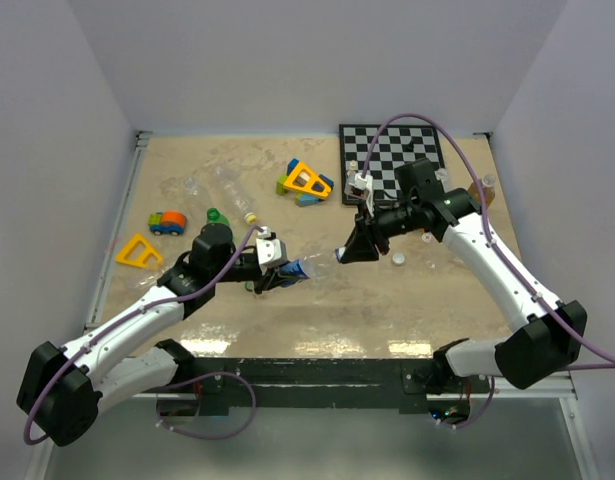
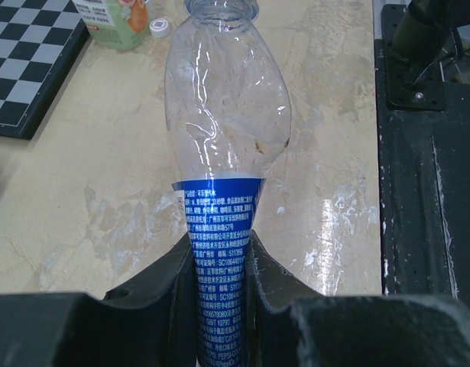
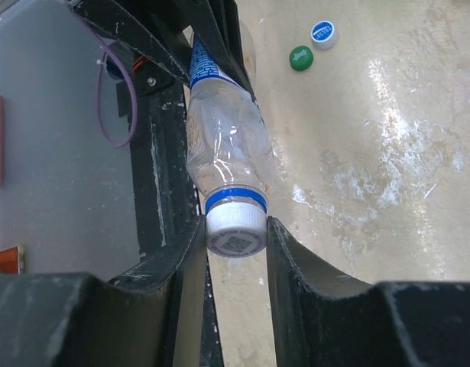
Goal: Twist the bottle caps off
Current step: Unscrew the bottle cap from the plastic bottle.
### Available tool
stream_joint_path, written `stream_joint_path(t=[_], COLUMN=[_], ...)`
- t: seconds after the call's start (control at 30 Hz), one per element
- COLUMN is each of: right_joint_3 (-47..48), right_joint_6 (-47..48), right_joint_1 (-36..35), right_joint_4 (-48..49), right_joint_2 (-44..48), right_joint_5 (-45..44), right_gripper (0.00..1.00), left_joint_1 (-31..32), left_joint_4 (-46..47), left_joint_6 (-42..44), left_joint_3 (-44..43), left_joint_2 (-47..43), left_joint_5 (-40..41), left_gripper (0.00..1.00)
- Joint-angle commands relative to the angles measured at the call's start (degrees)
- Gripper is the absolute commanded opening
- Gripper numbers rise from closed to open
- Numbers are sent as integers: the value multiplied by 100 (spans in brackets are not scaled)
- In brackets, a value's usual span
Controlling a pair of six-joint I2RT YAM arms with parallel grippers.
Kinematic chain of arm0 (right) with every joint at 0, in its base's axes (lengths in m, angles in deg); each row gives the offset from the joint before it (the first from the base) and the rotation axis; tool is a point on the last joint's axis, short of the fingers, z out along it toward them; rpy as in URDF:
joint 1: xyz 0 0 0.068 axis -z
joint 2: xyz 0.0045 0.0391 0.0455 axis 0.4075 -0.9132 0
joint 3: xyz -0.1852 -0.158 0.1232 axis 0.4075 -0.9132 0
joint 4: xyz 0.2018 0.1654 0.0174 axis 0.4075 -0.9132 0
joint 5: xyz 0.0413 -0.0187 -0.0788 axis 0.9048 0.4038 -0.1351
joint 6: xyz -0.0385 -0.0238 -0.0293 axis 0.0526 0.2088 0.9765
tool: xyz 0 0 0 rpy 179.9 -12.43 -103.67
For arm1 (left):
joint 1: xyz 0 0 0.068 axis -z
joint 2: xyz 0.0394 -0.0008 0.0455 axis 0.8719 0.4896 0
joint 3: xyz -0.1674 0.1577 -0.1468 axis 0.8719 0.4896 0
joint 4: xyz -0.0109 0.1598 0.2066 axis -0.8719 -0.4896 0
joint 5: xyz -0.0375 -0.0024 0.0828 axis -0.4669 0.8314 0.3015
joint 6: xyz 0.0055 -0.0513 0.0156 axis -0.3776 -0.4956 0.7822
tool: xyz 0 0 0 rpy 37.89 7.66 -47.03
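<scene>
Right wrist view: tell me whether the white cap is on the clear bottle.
Yes: the white cap sits on the clear bottle, between the fingers of the right end effector.

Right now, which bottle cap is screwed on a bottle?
The white cap in the right gripper, on the clear bottle. The green cap and blue cap lie loose on the table.

The bottle [image 2: 223, 107] is cropped at the neck, its base seemingly hidden between the left fingers [image 2: 162, 294].

Arms [image 1: 127, 330]: white shells, black joints and bases.
Cables [image 1: 399, 120]: purple, looped along each arm.
Fingers [image 2: 143, 294]: matte black, scuffed.
</scene>
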Motion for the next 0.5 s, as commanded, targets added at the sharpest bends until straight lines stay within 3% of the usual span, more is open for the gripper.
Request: stream_joint_path(t=[0.0,0.23,0.33,0.47], right_joint_3=[196,582,767,391], right_joint_6=[571,2468,4468,6894], right_joint_1=[4,4,-14,-14], right_joint_4=[-380,-1127,-2075,-2060], right_joint_2=[51,33,103,673], right_joint_5=[202,-133,51,-26], right_gripper=[11,0,0,0], left_joint_1=[-24,-16,-16,-25], left_joint_4=[165,174,174,182], left_joint_6=[13,4,4,4], left_joint_3=[-157,-157,-166,-158], left_joint_2=[-112,-129,-138,-147], left_joint_5=[-51,-104,-122,-139], left_gripper=[0,0,0,0])
